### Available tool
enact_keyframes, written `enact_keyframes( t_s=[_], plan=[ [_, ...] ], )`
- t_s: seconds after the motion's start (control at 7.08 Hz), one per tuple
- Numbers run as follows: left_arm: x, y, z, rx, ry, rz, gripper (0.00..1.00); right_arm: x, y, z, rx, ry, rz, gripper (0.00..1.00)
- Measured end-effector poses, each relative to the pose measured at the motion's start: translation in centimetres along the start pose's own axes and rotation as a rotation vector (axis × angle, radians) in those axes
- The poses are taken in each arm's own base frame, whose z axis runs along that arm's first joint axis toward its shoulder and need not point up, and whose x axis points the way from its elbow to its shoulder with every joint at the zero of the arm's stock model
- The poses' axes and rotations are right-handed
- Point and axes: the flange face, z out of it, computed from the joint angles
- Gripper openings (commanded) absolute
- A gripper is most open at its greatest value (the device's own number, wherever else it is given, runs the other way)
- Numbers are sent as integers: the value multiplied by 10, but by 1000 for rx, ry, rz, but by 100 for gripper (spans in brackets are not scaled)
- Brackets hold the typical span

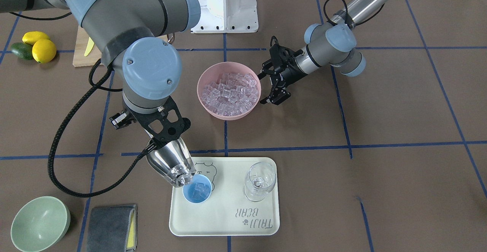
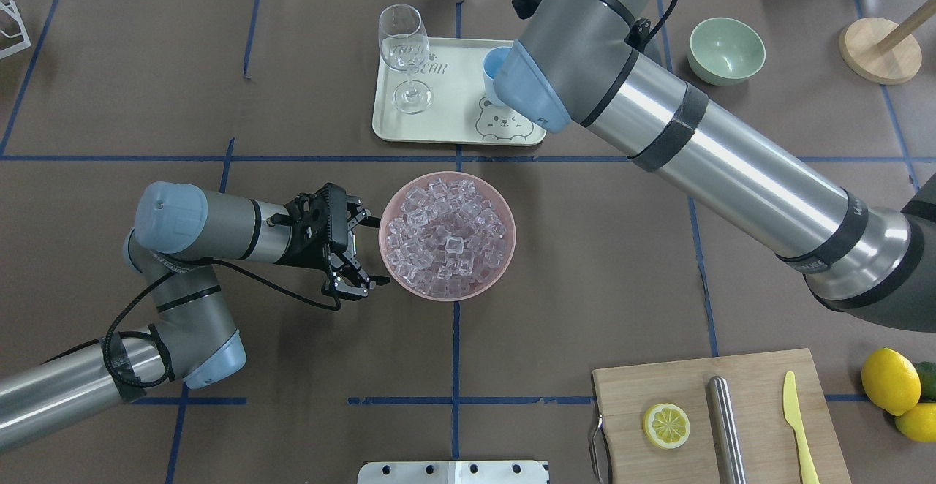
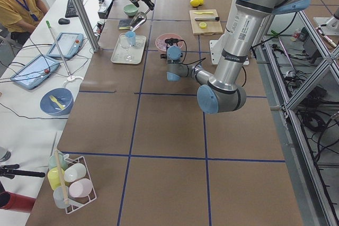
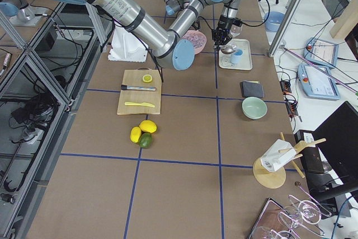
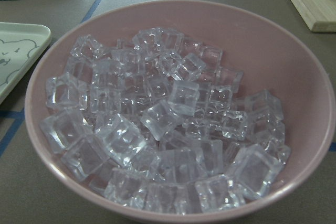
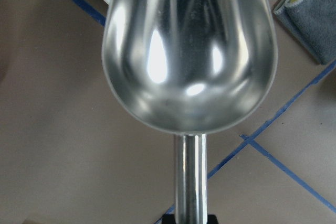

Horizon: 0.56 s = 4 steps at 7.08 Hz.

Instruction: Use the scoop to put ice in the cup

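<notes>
My right gripper point(image 1: 161, 139) is shut on the handle of the shiny steel scoop point(image 1: 170, 163). The scoop tilts mouth-down over the light-blue cup point(image 1: 197, 193) on the cream tray point(image 1: 228, 221). Clear ice cubes point(image 1: 199, 190) lie in the cup, and some glassy cubes seem to sit at the scoop's lip. The right wrist view shows the scoop's trough point(image 6: 189, 51) bare. A pink bowl point(image 2: 506, 250) heaped with ice point(image 2: 446, 239) stands mid-table. My left gripper point(image 2: 365, 248) is open right beside the bowl's rim. The ice pile point(image 5: 163, 124) fills the left wrist view.
A clear stemmed glass point(image 1: 260, 181) stands on the tray beside the cup. A pale green bowl point(image 1: 40, 223) and a grey cloth point(image 1: 112, 227) lie near the tray. A cutting board point(image 2: 738, 396) holds a lemon slice, a steel cylinder and a yellow knife; lemons point(image 2: 890, 380) lie beside it.
</notes>
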Motion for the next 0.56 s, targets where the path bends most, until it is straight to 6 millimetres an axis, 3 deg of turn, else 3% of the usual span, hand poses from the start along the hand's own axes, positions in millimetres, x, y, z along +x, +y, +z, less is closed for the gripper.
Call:
enact_keyframes(
  t_s=[0.56],
  plan=[
    [0,0,0,-1,0,0,100,8,5,-12,-19,-11,-25,0]
  ],
)
